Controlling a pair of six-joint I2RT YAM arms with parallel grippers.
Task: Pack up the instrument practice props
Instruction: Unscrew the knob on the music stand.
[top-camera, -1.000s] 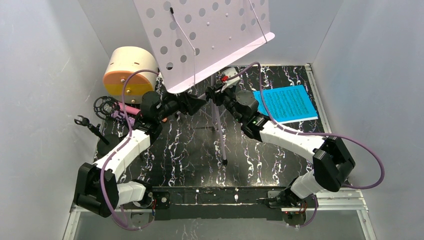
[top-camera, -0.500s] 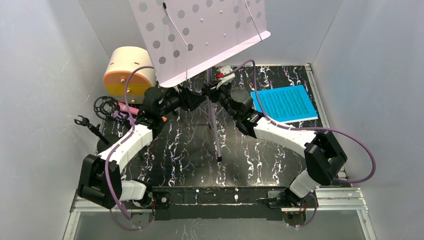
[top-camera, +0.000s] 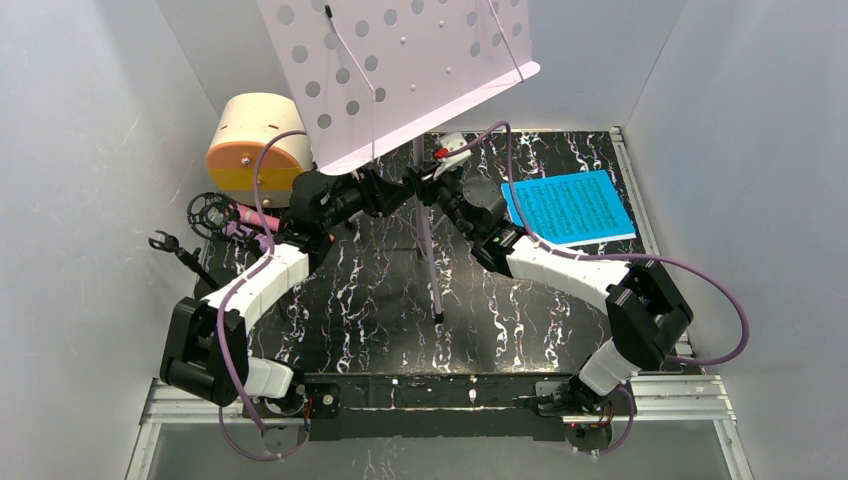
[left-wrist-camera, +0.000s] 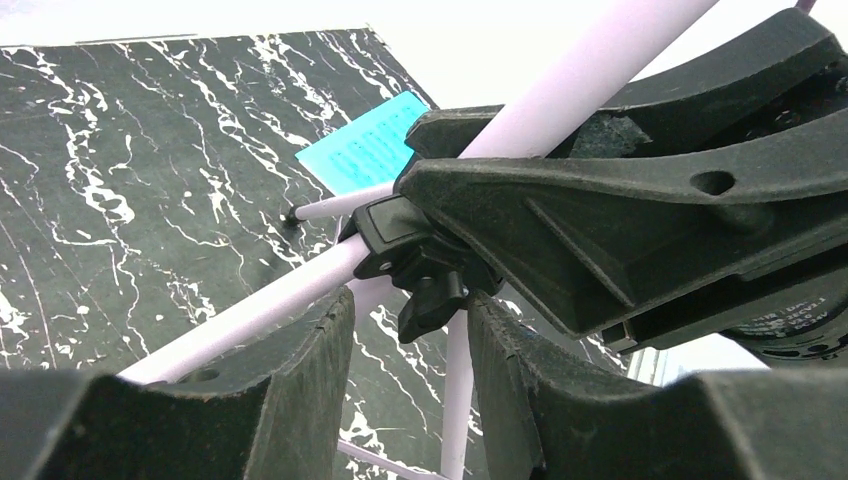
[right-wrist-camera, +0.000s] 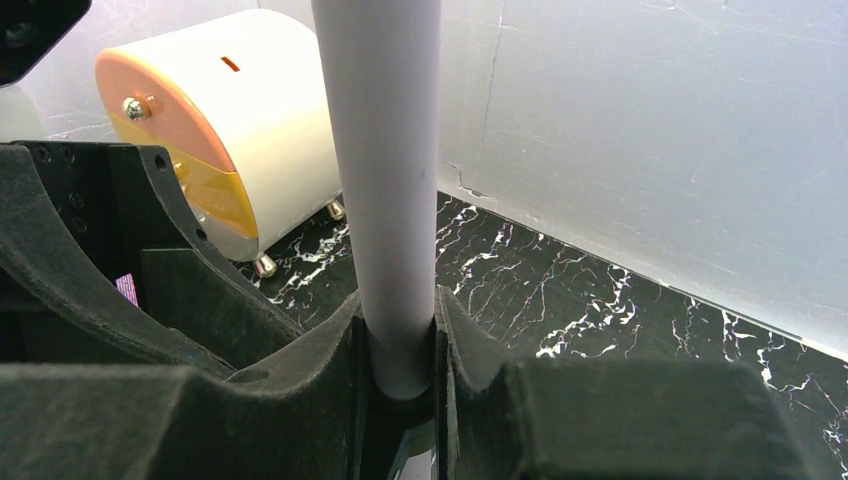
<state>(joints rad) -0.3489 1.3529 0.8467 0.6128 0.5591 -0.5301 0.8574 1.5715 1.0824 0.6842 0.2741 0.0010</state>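
1. Clamping right gripper (right-wrist-camera: 398, 345): both fingers pressed against the pale pole of the lilac perforated music stand (top-camera: 400, 70), the tube filling the narrow gap.
2. Left gripper (left-wrist-camera: 410, 325): faces the right one across the same pole. Its jaws stand partly apart around the black collar knob (left-wrist-camera: 430, 300); whether they touch it cannot be told.
3. Stand desk: tilted, above both grippers.
4. Blue and white sheet music (top-camera: 570, 207): flat on the marbled table (top-camera: 360, 300), just right of the right gripper.
5. Pink handheld microphone (top-camera: 255, 216) and silver-mesh purple mic (top-camera: 210, 212): lying left of the left gripper.
6. Cream-and-orange drum-shaped case (top-camera: 255, 145): beyond the left gripper, against the wall.
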